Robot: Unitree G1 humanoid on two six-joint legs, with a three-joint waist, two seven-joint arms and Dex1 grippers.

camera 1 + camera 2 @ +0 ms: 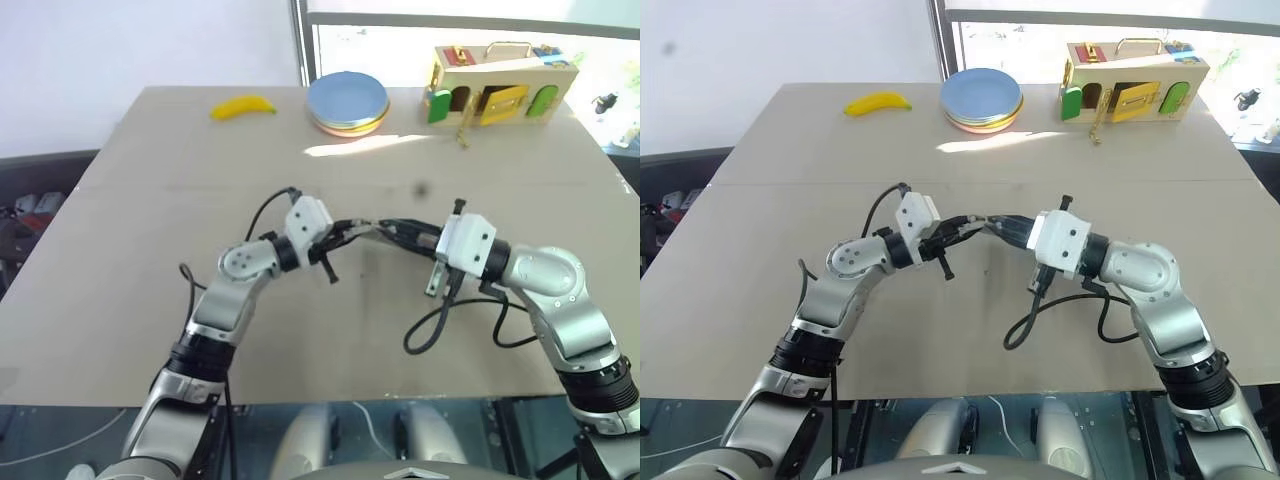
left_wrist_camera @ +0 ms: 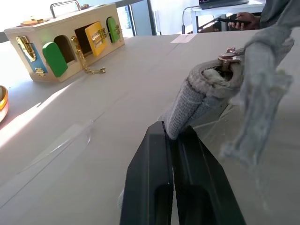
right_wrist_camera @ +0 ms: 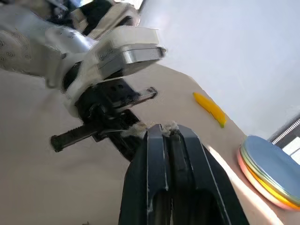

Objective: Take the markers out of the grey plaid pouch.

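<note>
Above table, L gripper (image 2: pixel 176 136) & R gripper (image 3: pixel 161 131) both clamp grey plaid pouch (image 2: pixel 206 93).

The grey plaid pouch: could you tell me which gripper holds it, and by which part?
Both: the left gripper pinches one end of the grey plaid pouch; the right gripper pinches its fabric edge.

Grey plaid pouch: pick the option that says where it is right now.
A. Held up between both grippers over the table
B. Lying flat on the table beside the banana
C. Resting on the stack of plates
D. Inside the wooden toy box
A: the pouch hangs above the table, pinched at one end by the left gripper and at the other by the right gripper.
</note>
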